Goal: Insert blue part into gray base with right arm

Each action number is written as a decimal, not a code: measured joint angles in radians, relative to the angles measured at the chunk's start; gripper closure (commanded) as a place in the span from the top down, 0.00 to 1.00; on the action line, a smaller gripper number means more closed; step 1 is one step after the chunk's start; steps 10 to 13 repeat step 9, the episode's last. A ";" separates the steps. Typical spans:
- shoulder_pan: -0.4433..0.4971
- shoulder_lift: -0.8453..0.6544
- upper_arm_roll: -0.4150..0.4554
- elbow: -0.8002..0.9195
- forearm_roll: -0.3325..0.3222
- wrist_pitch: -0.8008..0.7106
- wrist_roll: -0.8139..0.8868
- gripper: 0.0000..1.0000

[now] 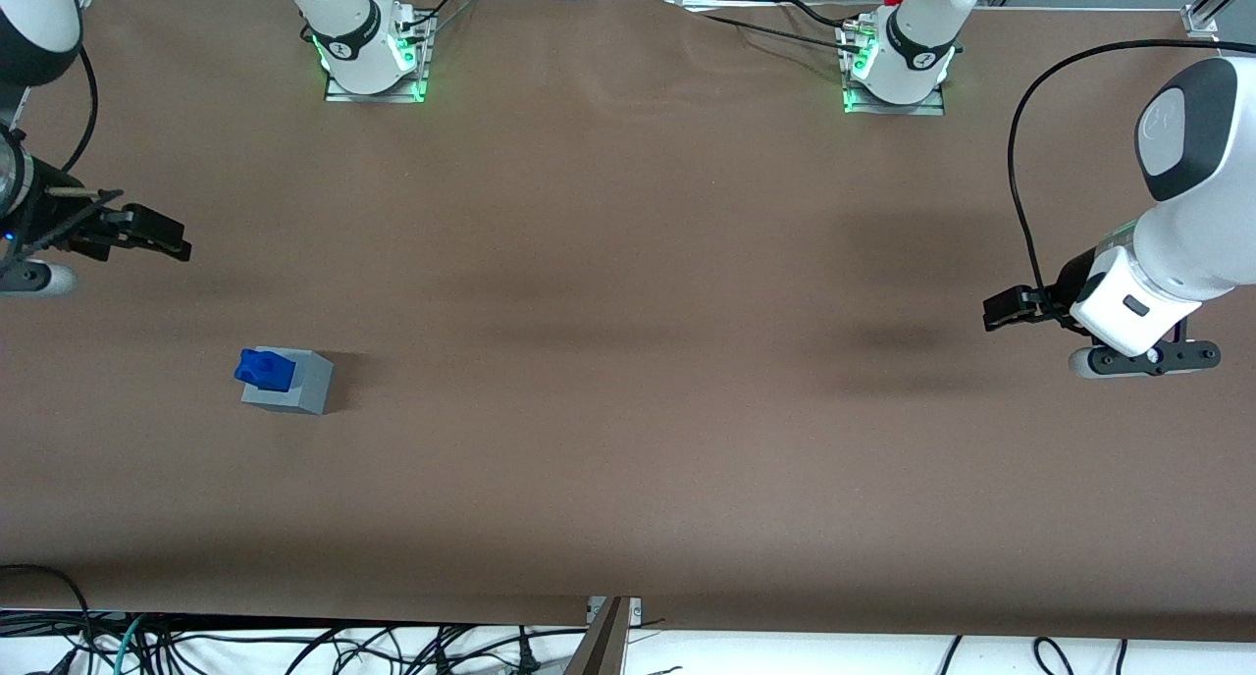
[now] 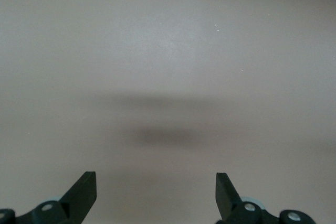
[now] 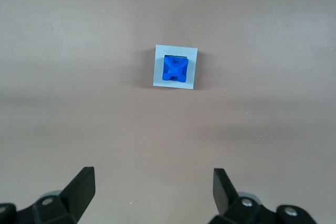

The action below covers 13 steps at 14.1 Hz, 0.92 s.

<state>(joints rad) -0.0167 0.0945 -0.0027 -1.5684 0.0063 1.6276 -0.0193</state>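
**Blue part sits in the gray base; gripper stands off, empty**

The blue part (image 1: 263, 368) is standing in the socket on top of the gray base (image 1: 292, 386), with its upper portion sticking up above the cube's top face. From the right wrist view the blue part (image 3: 175, 69) fills the square recess of the gray base (image 3: 176, 67) almost fully, so I judge the insertion is done or very nearly done. Whether it is pressed down to the bottom is hard to tell from these angles.

The base rests on the brown table (image 1: 628, 440), toward the working arm's end. The gripper (image 1: 162, 238) of the right arm (image 1: 29, 27) hovers well apart from the base, farther from the front camera, and raised above the table. Its fingers (image 3: 81, 184) are spread wide and hold nothing.

The step in hand looks like the retreat after release. If a next move is needed, it would only call for checking that the part is seated.
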 measured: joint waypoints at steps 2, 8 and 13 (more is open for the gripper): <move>-0.003 -0.090 0.000 -0.077 0.000 0.021 0.000 0.99; -0.005 -0.146 -0.002 -0.162 0.000 0.017 0.000 0.99; -0.005 -0.140 -0.002 -0.159 0.000 0.018 0.000 0.99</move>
